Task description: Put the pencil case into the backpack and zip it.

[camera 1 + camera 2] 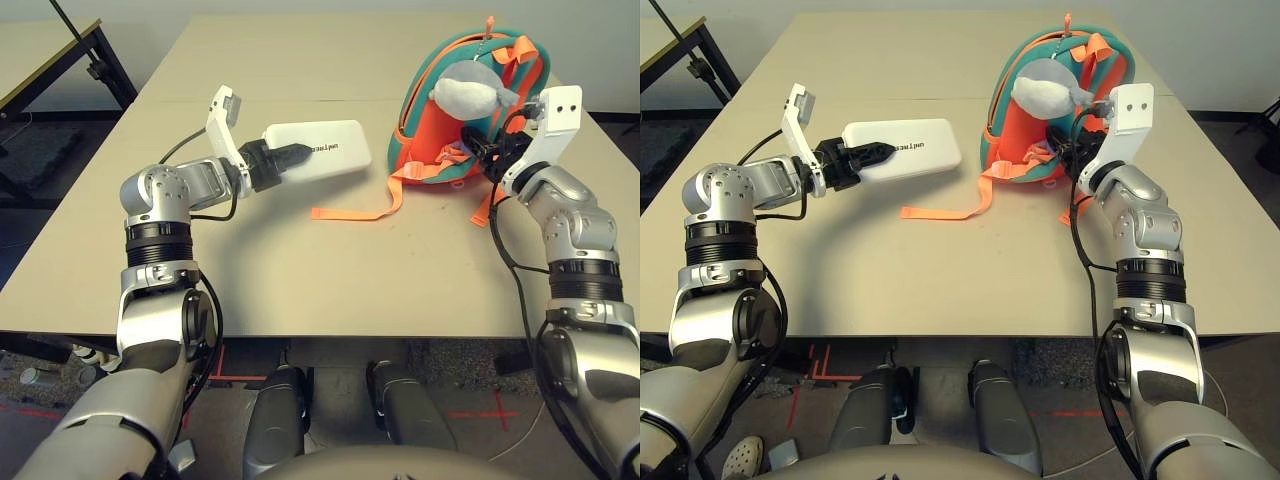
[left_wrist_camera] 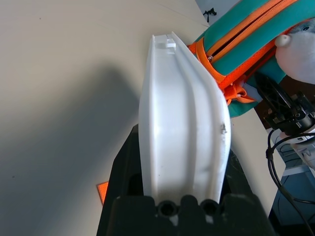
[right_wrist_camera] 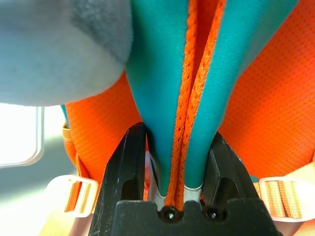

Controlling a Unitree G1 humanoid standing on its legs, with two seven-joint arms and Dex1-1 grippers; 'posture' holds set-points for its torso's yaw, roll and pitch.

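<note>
Left of one backpack (image 1: 408,120), my left gripper (image 1: 277,163) clamps one pencil case (image 1: 335,150); my right (image 3: 179,172) pinches the backpack's fabric

Two side-by-side head cameras look forward and down on the same table (image 1: 300,270), with the backpack (image 1: 470,110) toward its far right. The left wrist camera looks across toward the backpack; the right faces it very closely, at its orange-trimmed teal fabric.

Plush toy (image 3: 64,54) was cut off by the right wrist view's edge, fur blurred. Case's lettering was partly hidden behind the left gripper (image 1: 290,156).
</note>
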